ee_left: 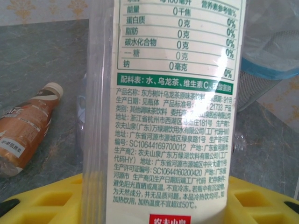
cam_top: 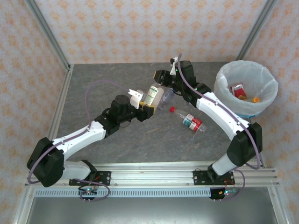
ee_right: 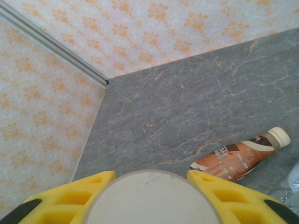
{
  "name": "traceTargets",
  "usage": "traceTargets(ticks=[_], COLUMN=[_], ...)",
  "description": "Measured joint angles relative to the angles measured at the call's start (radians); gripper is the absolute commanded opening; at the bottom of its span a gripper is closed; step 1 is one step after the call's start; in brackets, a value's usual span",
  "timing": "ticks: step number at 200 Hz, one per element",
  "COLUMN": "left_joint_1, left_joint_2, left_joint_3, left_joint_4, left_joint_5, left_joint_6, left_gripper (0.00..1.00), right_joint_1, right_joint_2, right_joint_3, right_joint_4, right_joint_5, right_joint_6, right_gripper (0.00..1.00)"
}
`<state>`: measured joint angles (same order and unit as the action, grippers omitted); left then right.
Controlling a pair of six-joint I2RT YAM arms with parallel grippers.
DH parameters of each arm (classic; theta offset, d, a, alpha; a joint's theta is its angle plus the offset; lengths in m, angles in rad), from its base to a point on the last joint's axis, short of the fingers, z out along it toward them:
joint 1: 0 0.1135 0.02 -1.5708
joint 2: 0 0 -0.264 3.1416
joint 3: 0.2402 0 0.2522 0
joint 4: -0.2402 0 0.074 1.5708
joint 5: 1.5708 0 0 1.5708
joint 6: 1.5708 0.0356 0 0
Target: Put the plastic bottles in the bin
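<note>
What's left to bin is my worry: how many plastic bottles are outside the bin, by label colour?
White-and-green-labelled clear plastic bottle: 1
Red-labelled clear plastic bottle with a red cap: 1
Brown-labelled plastic bottle with a tan cap: 1
Total: 3 clearly seen; a clear shape is too indistinct to count.

Inside the bin point(cam_top: 262, 77) lie a few bottles point(cam_top: 238, 89). Well to the left of the bin, raised off the tabletop point(cam_top: 103, 84), the held bottle point(cam_top: 152, 94) sits clamped in the left tool point(ee_left: 154, 200), with the right tool point(ee_right: 149, 191) closed on its end. Between that bottle and the bin, slightly nearer the arm bases, a lying bottle point(cam_top: 192, 122) rests on the tabletop. A further bottle point(ee_right: 238, 158) lies flat on the held bottle's side away from the bin.
</note>
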<state>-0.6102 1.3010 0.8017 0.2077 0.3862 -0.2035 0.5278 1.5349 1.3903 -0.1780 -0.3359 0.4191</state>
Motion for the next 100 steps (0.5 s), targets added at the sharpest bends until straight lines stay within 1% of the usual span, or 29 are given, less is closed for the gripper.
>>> traceTargets(ticks=[11,25,30,33,37,59,64,100], left_joint_1=[-0.005,-0.012,-0.014,-0.017,-0.018,-0.019,-0.020,-0.040], left_joint_2=[0.010,0.014,0.014,0.014,0.014,0.013,0.011,-0.062], left_joint_3=[0.012,0.019,0.021,0.021,0.021,0.020,0.018,-0.068], left_joint_4=[-0.008,-0.014,-0.016,-0.016,-0.017,-0.019,-0.016,0.061], left_joint_5=[-0.003,-0.011,-0.009,-0.017,-0.027,-0.089,-0.100,-0.213], left_joint_6=[-0.002,-0.006,-0.003,-0.011,-0.014,-0.032,-0.037,-0.079], left_gripper=[0.54,0.79,0.84,0.89,0.93,0.97,1.00,1.00], right_joint_1=[-0.004,-0.007,-0.006,-0.006,-0.004,0.002,0.003,0.024], right_joint_2=[-0.008,-0.023,-0.028,-0.030,-0.035,-0.069,-0.079,-0.160], right_joint_3=[-0.006,-0.018,-0.023,-0.026,-0.029,-0.054,-0.060,-0.114], right_joint_4=[0.003,0.006,0.011,0.014,0.014,0.027,0.032,0.075], right_joint_5=[0.002,0.003,0.004,0.004,0.004,0.038,0.047,0.105], right_joint_6=[-0.002,-0.005,-0.010,-0.016,-0.023,-0.051,-0.055,-0.084], right_gripper=[0.17,0.13,0.12,0.12,0.11,0.07,0.07,0.06])
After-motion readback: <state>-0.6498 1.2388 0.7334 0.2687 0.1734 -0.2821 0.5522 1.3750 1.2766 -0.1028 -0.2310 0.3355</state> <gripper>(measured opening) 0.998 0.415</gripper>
